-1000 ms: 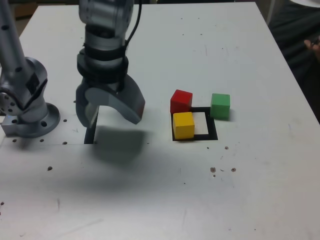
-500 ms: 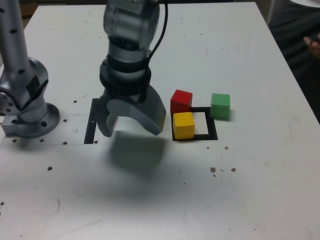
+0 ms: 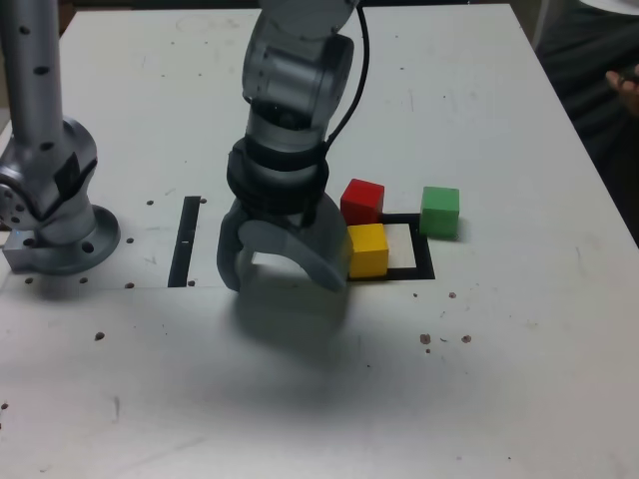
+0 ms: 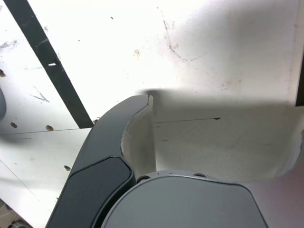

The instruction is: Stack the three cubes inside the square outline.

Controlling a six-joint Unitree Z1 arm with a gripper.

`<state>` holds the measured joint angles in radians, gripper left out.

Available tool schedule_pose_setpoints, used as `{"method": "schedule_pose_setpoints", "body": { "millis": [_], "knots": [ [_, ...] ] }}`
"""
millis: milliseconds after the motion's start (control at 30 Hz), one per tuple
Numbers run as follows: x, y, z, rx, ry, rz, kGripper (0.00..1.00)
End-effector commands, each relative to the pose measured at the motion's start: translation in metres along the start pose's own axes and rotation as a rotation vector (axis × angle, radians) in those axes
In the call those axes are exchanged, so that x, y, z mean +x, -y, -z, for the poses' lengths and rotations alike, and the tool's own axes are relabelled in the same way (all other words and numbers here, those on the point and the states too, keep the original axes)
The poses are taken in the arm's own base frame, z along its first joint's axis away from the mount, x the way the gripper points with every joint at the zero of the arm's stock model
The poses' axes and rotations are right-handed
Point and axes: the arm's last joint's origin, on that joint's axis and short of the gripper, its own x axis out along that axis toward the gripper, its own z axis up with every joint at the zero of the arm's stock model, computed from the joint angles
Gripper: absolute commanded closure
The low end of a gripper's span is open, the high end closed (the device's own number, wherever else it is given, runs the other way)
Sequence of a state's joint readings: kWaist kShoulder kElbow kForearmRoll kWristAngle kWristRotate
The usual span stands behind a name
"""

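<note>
Three cubes sit together right of centre in the exterior view. The yellow cube (image 3: 367,249) rests over the left side of the square outline (image 3: 411,271). The red cube (image 3: 362,201) stands just behind the yellow one, at the outline's far left corner. The green cube (image 3: 439,211) sits at the far right corner, outside the white centre. My gripper (image 3: 283,277) points down at the table, open and empty, directly to the left of the yellow cube, its right finger close beside it. The wrist view shows one dark finger (image 4: 114,142) over bare table and no cubes.
A narrow black strip (image 3: 186,239) (image 4: 47,61) lies on the table to the gripper's left in the exterior view. The arm's metal base (image 3: 55,225) stands at the left edge. A person's hand (image 3: 627,88) shows at the far right, off the table.
The gripper has travelled towards the exterior view's right, from over the black strip to just beside the yellow cube, staying open. The cubes have not moved.
</note>
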<state>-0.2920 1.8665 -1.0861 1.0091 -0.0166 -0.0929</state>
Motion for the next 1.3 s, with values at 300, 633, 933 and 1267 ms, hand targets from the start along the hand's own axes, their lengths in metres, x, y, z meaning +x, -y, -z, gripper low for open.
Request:
{"method": "schedule_pose_setpoints", "body": {
  "millis": [300, 633, 933, 1267],
  "knots": [
    [0.005, 0.003, -0.019, 0.019, -0.014, -0.002, 0.0],
    [0.002, -0.01, -0.042, 0.016, -0.008, -0.002, 0.0],
    [-0.001, -0.032, -0.065, 0.01, -0.013, 0.015, 0.0],
    [-0.005, -0.048, -0.083, 0.013, 0.002, 0.022, 0.0]
  ]
}}
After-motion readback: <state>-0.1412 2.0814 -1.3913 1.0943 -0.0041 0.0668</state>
